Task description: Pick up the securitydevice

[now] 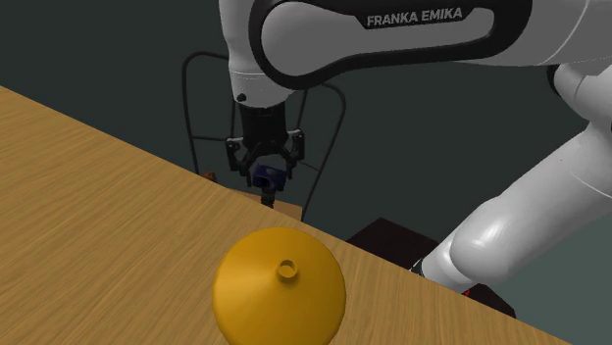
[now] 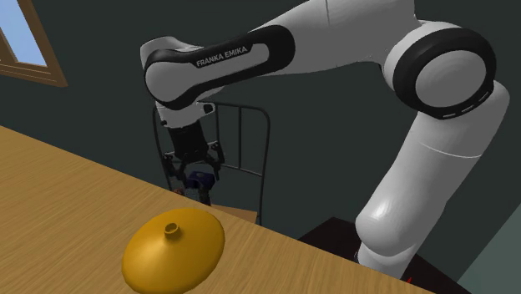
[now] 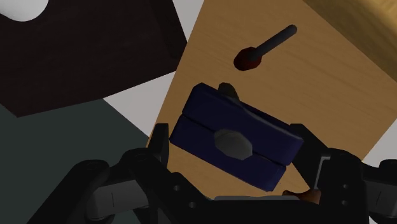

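Gripper (image 1: 266, 179) open around a dark blue security device (image 3: 232, 137), fingers not yet pressing its sides. Standing just beyond the surface's (image 1: 98, 196) edge, on a wooden chair seat (image 3: 318, 76). Near that same edge, an upturned yellow funnel (image 1: 280, 294).

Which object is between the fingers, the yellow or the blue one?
The dark blue security device, between the open fingers; the yellow dome lies on the table, apart.

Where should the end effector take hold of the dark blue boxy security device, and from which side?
Grip the dark blue boxy security device across its two flat opposite ends, coming straight down onto its grey-marked face. Those parallel sides suit two fingers, and the black end effector is open around it.
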{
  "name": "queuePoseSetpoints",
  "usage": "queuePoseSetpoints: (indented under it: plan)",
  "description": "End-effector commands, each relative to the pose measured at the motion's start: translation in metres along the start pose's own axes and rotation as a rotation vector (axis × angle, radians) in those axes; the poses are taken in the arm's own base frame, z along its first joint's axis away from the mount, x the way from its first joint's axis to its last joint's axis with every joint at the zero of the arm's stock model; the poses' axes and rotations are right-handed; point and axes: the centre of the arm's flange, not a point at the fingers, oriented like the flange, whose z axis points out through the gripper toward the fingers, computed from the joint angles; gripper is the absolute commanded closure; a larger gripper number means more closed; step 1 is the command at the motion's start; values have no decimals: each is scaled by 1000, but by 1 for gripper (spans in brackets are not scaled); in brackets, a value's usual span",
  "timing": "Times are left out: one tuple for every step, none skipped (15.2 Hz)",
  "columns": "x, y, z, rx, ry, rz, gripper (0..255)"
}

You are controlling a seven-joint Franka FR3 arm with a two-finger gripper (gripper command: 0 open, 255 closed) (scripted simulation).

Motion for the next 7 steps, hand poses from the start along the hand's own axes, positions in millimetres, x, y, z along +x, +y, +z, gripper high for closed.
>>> queuePoseSetpoints:
  plan:
    - [-2,1,-10,0,0,0,255]
    - [-3,2,-15,0,0,0,255]
    - [-4,3,-20,0,0,0,255]
    - [-5,3,-25,0,0,0,255]
    - [-6,4,-30,0,0,0,255]
    - [-6,4,-31,0,0,0,255]
    - [-6,4,-31,0,0,0,255]
